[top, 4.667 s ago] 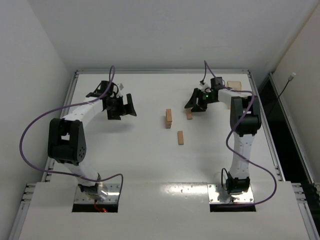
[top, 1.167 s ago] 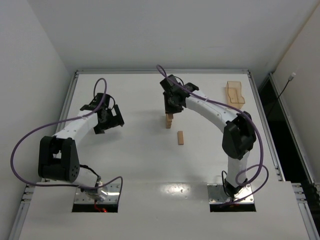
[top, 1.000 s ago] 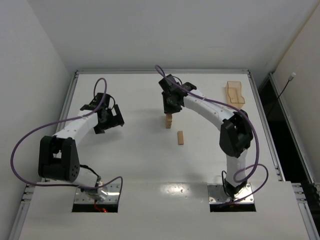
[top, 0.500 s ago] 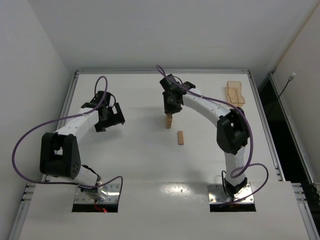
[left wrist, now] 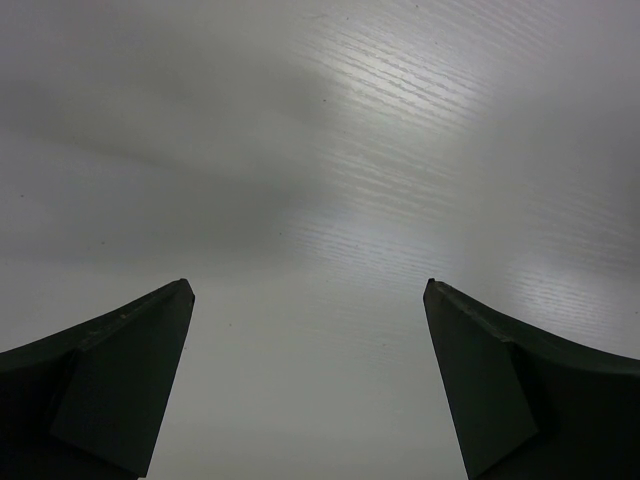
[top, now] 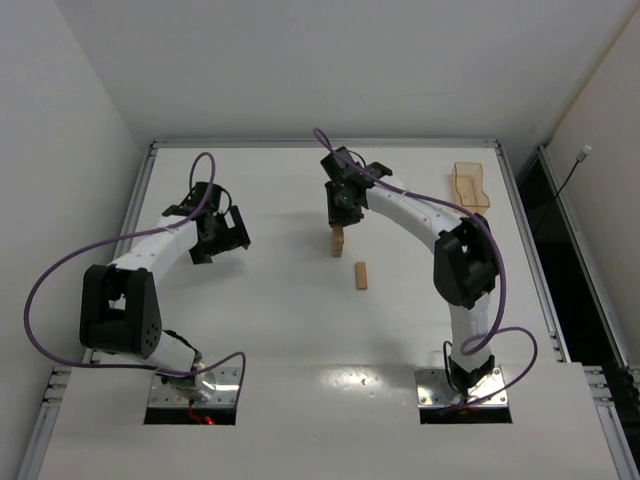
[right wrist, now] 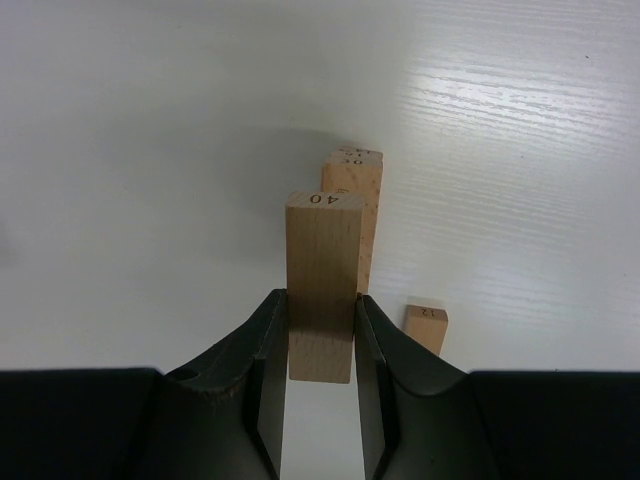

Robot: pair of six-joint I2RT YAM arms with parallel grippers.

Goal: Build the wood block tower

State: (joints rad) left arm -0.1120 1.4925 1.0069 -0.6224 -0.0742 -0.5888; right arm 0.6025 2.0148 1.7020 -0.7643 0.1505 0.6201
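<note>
The wood block tower [top: 338, 241] is a short stack of light-tan blocks in mid-table; in the right wrist view the tower [right wrist: 366, 190] shows just behind the held piece. My right gripper [top: 340, 214] hangs directly over it, shut on a tan wood block [right wrist: 322, 270] marked 40. This block sits slightly left of the stack's top, and I cannot tell whether they touch. One loose block [top: 361, 276] lies flat on the table nearer the bases, and the same loose block [right wrist: 426, 328] appears in the right wrist view. My left gripper [top: 222, 237] is open over bare table at the left, its fingers [left wrist: 120, 372] wide apart.
A shallow translucent tan tray [top: 470, 187] sits at the back right corner of the white table [top: 300, 330]. White walls close in the left, back and right sides. The right arm arches from its base across to the middle.
Since the oldest frame my right arm has carried a block from just right of the tower to above it. Over the last second only its elbow shifted slightly. The left arm has edged left and toward the front.
</note>
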